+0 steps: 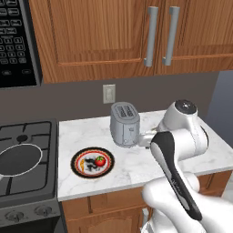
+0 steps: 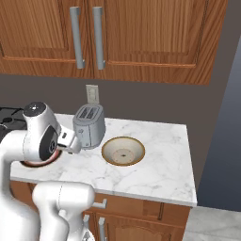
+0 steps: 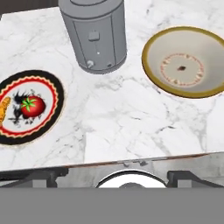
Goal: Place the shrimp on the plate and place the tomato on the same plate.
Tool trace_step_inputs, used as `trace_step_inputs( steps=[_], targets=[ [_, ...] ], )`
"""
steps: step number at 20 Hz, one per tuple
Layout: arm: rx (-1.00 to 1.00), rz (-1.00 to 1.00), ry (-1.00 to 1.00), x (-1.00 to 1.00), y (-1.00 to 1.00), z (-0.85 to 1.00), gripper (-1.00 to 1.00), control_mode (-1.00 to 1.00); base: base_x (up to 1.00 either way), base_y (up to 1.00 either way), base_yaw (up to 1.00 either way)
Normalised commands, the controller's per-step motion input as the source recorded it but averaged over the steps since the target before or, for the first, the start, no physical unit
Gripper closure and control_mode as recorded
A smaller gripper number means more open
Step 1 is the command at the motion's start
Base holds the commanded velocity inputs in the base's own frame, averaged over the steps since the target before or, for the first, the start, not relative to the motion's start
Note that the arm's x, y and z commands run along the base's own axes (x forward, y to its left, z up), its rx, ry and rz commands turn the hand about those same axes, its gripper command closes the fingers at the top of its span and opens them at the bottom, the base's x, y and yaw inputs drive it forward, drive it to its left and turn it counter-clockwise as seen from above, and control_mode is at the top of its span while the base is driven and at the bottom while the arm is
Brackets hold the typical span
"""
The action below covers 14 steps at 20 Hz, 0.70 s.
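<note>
The gripper (image 3: 118, 177) stands wide open and empty, pulled back from the plate (image 3: 56, 94), where tomato (image 3: 33, 106) and shrimp (image 3: 3, 111) lie side by side

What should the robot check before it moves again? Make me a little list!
1. Tomato on the plate: ok.
2. Shrimp on the same plate: ok, at its edge in the hand view.
3. Gripper holding nothing: ok, its jaws stand open.
4. Toaster upright, apart from the plate: ok.
5. Bowl untouched on the counter: ok.
</note>
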Motion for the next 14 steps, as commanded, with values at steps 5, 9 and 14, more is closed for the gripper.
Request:
trace_step_inputs(
  steps=[5, 9, 14],
  targets=[
    [-0.06, 0.00, -0.10, -0.49, -0.15, 0.35, -1.00, -1.00, 0.00, 0.00, 0.00],
    [-0.05, 0.00, -0.10, -0.46, -0.29, 0.33, -1.00, -1.00, 0.00, 0.00, 0.00],
    [-0.02, 0.00, -0.06, -0.21, -0.38, 0.23, -1.00, -1.00, 0.00, 0.00, 0.00]
  ],
)
